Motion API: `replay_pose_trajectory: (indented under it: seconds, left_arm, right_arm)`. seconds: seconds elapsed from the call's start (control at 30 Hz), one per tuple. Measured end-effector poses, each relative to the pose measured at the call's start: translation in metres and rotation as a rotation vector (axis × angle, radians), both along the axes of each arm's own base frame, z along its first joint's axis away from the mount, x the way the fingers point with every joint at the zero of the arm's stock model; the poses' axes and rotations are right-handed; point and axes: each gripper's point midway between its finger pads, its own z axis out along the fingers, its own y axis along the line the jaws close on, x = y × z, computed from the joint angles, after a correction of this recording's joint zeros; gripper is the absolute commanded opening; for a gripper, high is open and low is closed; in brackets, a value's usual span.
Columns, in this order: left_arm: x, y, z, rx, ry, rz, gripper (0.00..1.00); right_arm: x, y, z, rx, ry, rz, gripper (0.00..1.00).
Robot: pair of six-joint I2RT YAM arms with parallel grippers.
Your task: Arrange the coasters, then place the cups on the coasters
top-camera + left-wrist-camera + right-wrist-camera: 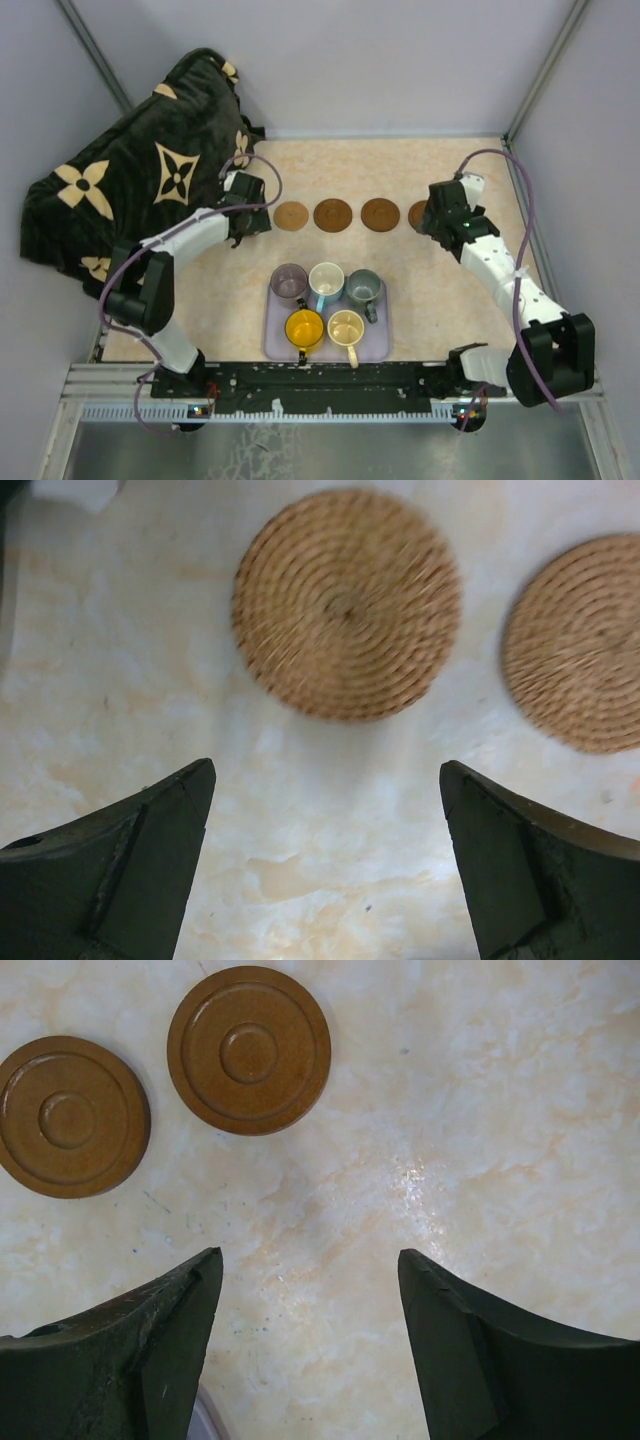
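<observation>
**mugfan:** Quick check, where's everything sitting?

**benchrat:** All five cups are on the lavender tray [378,345]. The smoky purple cup [289,283], the light blue cup with the white inside [326,283] and the grey-green cup [363,288] are along the tray's far side. The yellow-orange cup [304,327] and the cream cup [346,328] are along its near side. None of them is on a coaster.

**mugfan:** And the coasters?

**benchrat:** They're lined up flat on the surface [430,300] beyond the tray's far edge. There's a tan coaster [291,216] past the far-left corner, then two dark brown coasters [332,214] [380,214]. A third brown coaster [416,213] is half hidden under the right arm. Up close, the left camera shows a woven coaster [345,605] and another woven coaster [590,645], side by side, not touching.

**mugfan:** Fingers holding anything?

**benchrat:** Nope. The left fingers [130,870] are spread wide over bare surface. The right fingers [130,1360] are parted too, with nothing between them. A patterned blanket [130,180] is bunched up well off the tray's far left.
</observation>
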Motion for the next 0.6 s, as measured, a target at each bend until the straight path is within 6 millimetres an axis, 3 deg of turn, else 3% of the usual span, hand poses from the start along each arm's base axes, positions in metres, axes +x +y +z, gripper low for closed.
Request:
replay_pose_trajectory:
  seconds: [0.2, 0.43, 0.6]
  left_arm:
    - [0.046, -0.028, 0.012, 0.049, -0.075, -0.05, 0.99]
    - [0.068, -0.034, -0.006, 0.122, -0.046, -0.096, 0.99]
    - [0.082, -0.039, -0.008, 0.157, -0.047, -0.131, 0.99]
  right_arm:
    - [-0.002, -0.001, 0.007, 0.002, -0.026, 0.002, 0.72]
    - [-0.003, 0.0, 0.007, 0.006, -0.026, 0.005, 0.72]
    - [-0.003, 0.001, 0.012, 0.017, -0.042, 0.009, 0.72]
